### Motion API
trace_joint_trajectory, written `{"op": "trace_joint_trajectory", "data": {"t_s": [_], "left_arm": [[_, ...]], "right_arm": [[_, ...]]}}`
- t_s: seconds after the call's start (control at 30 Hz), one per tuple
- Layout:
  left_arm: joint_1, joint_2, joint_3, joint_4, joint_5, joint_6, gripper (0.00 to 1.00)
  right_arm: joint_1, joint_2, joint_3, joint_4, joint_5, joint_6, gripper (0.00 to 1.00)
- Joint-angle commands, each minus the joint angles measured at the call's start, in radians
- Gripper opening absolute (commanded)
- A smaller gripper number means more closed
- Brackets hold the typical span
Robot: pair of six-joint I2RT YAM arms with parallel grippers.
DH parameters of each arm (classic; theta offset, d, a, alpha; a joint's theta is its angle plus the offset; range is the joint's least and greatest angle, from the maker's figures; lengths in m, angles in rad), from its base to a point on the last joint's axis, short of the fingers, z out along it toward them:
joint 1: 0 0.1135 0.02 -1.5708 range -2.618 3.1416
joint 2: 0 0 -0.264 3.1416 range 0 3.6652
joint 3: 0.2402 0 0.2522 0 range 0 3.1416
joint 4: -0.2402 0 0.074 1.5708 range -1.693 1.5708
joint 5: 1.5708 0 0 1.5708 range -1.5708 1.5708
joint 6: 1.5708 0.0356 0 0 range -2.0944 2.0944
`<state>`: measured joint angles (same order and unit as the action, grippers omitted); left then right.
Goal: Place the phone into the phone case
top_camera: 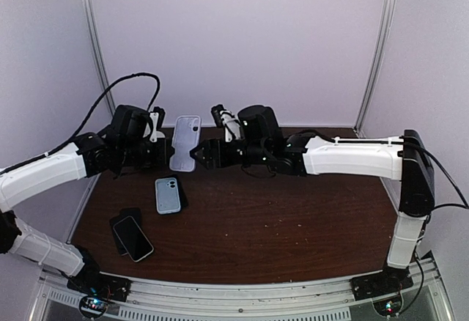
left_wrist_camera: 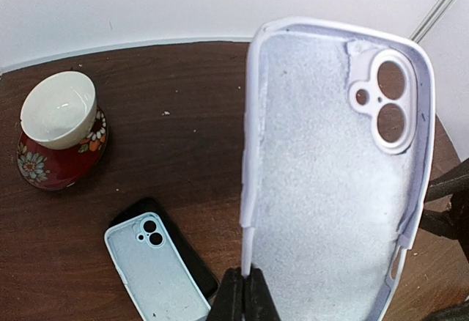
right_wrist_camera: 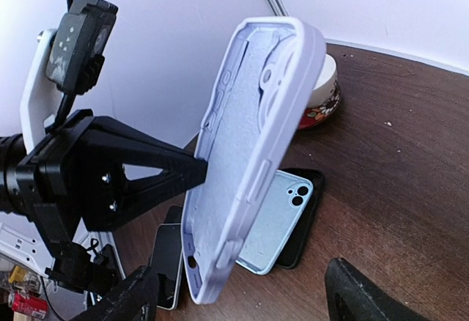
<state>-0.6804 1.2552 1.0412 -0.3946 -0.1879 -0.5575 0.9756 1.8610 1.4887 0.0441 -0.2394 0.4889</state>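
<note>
White, soft-lined silicone phone case [top_camera: 185, 143] is hanging upright above the dark wooden table [top_camera: 293, 218], with the left gripper [left_wrist_camera: 245, 295] pinching its rim. Right gripper [top_camera: 196, 154] is hovering just beside it, fingers spread. Pale blue phone [top_camera: 168, 195] case is lying below, camera-side up.

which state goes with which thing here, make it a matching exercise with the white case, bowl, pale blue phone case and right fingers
1 white case
2 bowl
3 pale blue phone case
4 right fingers

a lying on a black item
b open, holding nothing
c red floral outside
d pinched by the left fingers

Pairs: 1-d, 2-c, 3-a, 4-b
</note>
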Motion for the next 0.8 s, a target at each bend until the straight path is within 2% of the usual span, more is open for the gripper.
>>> {"op": "trace_joint_trajectory", "data": {"t_s": [0.0,0.13,0.27,0.33,0.4,0.53,0.57,0.6,0.63,0.67,0.77], "left_arm": [[-0.016,0.0,-0.01,0.092,-0.018,0.017,0.0],[-0.021,-0.003,-0.01,0.103,-0.002,0.019,0.0],[-0.027,-0.009,-0.02,0.106,0.016,0.019,0.0],[-0.028,-0.013,-0.026,0.111,0.024,0.022,0.0],[-0.031,-0.015,-0.032,0.114,0.033,0.026,0.0],[-0.033,-0.016,-0.034,0.103,0.059,0.037,0.02],[-0.033,-0.012,-0.028,0.084,0.064,0.038,0.22],[-0.033,-0.005,-0.016,0.053,0.061,0.038,0.52],[-0.033,0.005,0.003,0.008,0.052,0.038,0.9],[-0.033,0.014,0.026,-0.055,0.026,0.039,0.97],[-0.029,0.053,0.095,-0.25,-0.11,0.021,0.97]], "right_arm": [[0.008,0.037,0.08,0.043,-0.009,0.075,0.72],[0.007,0.073,0.11,0.013,0.01,0.077,0.49],[-0.008,0.078,0.108,0.019,0.021,0.094,0.19],[-0.019,0.074,0.102,0.028,0.012,0.104,0.08],[-0.029,0.068,0.092,0.039,0.001,0.11,0.0],[-0.061,0.033,0.047,0.061,-0.043,0.128,0.0],[-0.071,0.019,0.031,0.058,-0.045,0.13,0.0],[-0.082,-0.001,0.014,0.045,-0.044,0.132,0.0],[-0.096,-0.021,-0.01,0.021,-0.04,0.134,0.0],[-0.109,-0.048,-0.035,-0.009,-0.034,0.136,0.0],[-0.159,-0.121,-0.111,-0.181,-0.039,0.142,0.0]]}}
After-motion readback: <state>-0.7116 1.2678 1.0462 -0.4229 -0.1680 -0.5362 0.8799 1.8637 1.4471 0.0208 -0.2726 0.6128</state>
